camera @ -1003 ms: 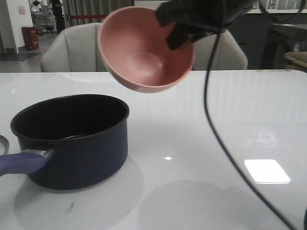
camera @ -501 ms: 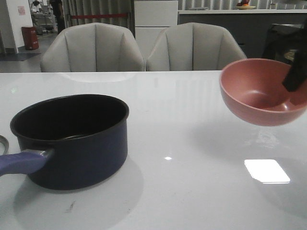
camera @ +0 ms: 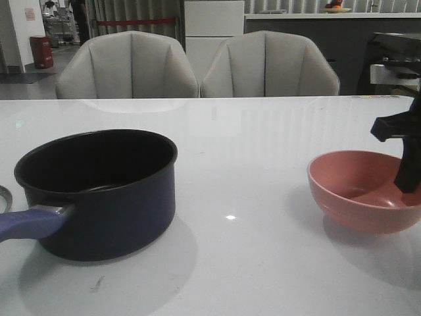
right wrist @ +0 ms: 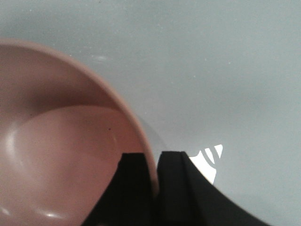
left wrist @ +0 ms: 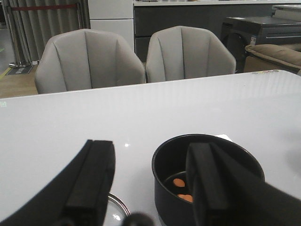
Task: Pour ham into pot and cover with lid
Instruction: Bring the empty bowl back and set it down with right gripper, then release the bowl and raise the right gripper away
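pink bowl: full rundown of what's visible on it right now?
The pink bowl is round, matte salmon-pink inside and out, ceramic or plastic by the look, with a smooth, thin rim. It sits upright on the white table at the robot's right, well apart from the pot. Its inside looks empty; no ham shows in it. The right gripper is shut on its rim, one finger inside the wall and one outside. Nothing else touches it.

A glossy white tabletop fills the foreground. Two grey chairs stand at twelve o'clock, a white cabinet between and behind them. A red bin sits at ten o'clock. A small bright spot lies between five and six o'clock.
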Tool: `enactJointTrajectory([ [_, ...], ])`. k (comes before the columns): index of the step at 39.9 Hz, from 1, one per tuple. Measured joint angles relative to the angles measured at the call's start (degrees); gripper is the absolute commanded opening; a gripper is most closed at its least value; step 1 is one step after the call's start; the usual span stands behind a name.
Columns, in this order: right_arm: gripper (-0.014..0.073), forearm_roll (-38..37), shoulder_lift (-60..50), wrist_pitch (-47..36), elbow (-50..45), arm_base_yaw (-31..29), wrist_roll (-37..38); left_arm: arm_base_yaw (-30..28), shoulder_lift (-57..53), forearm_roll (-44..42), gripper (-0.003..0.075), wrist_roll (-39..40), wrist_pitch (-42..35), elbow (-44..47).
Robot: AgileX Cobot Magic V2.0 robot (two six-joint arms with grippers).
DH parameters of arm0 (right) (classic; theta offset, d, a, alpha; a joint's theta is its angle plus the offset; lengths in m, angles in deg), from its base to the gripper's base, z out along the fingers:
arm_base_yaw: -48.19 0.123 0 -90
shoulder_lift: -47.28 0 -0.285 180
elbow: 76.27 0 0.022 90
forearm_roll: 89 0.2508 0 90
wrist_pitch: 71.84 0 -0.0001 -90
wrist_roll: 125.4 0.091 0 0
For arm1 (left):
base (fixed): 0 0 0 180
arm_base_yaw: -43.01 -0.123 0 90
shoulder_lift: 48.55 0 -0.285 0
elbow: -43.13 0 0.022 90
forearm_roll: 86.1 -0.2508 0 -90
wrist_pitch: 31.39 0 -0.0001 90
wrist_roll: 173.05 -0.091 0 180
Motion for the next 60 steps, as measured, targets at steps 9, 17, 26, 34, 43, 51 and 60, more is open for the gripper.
enactJointTrajectory([
  [9,0.0444,1.26,1.89,0.78,0.42,-0.06,0.11,0.00,0.00,0.13,0.0394,0.00,0.00,0.00],
  [17,0.0497,1.36,1.30,5.91,3.42,0.01,-0.47,0.00,0.00,0.17,0.0394,0.00,0.00,0.00],
  [26,0.0497,1.47,-7.65,8.55,5.38,0.01,-1.76,0.00,0.00,0.17,0.0394,0.00,0.00,0.00],
  [34,0.0497,3.49,-22.67,4.11,0.83,0.01,-1.98,0.00,0.00,0.17,0.0394,0.00,0.00,0.00],
  [43,0.0497,4.81,-38.81,-6.40,-10.30,4.11,-1.98,0.00,0.00,0.17,0.0394,0.00,0.00,0.00],
  [51,0.0497,5.06,-53.38,-15.19,-20.46,10.27,-2.08,0.00,0.00,0.17,0.0394,0.00,0.00,0.00],
  [60,0.0497,5.29,-70.99,-25.59,-33.63,14.35,-2.07,0.00,0.00,0.17,0.0394,0.00,0.00,0.00],
])
